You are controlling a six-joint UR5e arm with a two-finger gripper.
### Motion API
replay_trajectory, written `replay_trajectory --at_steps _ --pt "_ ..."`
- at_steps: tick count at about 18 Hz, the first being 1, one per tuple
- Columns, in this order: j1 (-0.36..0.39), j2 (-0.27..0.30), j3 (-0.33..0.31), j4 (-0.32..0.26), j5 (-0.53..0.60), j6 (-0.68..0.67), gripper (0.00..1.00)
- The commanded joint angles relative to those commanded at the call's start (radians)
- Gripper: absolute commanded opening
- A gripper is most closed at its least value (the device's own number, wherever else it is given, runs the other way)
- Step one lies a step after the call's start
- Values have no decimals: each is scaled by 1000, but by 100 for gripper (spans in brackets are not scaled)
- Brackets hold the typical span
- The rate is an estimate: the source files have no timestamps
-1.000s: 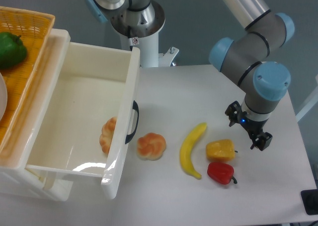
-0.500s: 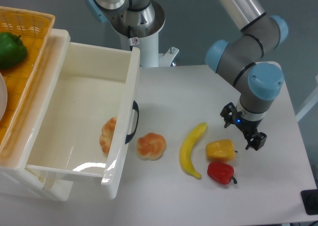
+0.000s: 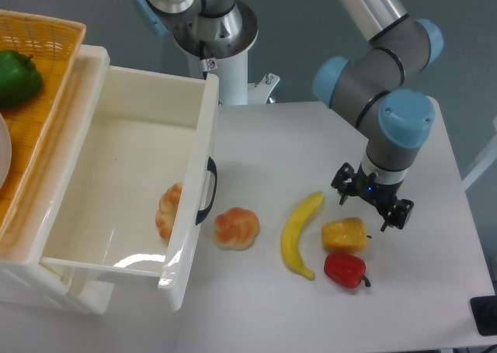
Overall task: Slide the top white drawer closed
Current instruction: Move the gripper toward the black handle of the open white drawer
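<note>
Overhead, the top white drawer (image 3: 132, 182) stands pulled far out from its cabinet at the left of the desk (image 3: 311, 143), its black handle (image 3: 208, 190) facing right. Inside it lies one bread roll (image 3: 168, 211) against the front wall. Behind the drawer, an orange basket (image 3: 39, 74) on the cabinet top holds a green pepper (image 3: 17, 77). On the desk lie a second roll (image 3: 236, 228), a banana (image 3: 300, 233), a yellow pepper (image 3: 345, 234) and a red pepper (image 3: 345, 269). The gripper (image 3: 371, 204) hangs released, grasping nothing, just above the yellow pepper, well apart from the drawer.
</note>
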Motion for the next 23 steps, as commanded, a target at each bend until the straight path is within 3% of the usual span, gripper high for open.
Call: replay_trajectory --at_steps 2,3,5,7,9,14,16,18,20,23 --pt "-12 23 -31 -5 0 -55 42" --pt "-23 37 -55 -5 0 -71 23" --pt "-34 55 -97 -5 0 -72 0" --pt "-57 64 -108 -17 3 -75 0" --pt "-72 71 -104 -64 -9 -107 0" --pt "-75 94 -89 -136 -210 -207 0" --pt "-68 98 -80 -188 -283 -207 0" --pt "-62 92 -46 -289 -391 -209 0" --pt "-62 91 -17 -377 -411 -209 0" --pt "-58 94 -15 -434 -460 -209 0"
